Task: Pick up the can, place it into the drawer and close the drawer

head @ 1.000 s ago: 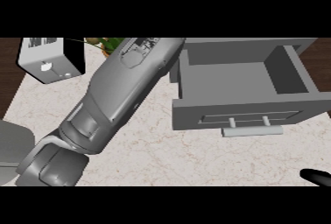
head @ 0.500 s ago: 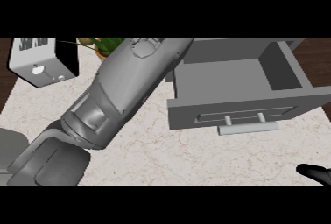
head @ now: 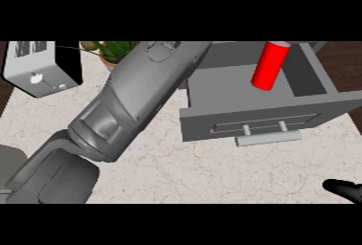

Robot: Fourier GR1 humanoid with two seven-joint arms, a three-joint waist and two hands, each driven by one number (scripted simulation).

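Head view, aimed steeply down at the surface [head: 212, 167].
Only one view is given, so no overlap with another can be told. The scene is seen from above and close in: the left forearm [head: 134, 100] fills much of the frame, rising from the lower left edge, and the open drawer [head: 254, 103] is cut off by the frame's upper right.

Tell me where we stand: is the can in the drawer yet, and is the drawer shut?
The red can stands upright inside the open drawer, so placing looks done. No hand holds anything in view: the left forearm stretches toward the far edge, its hand hidden; the right hand shows at the lower right. Closing the drawer is left.
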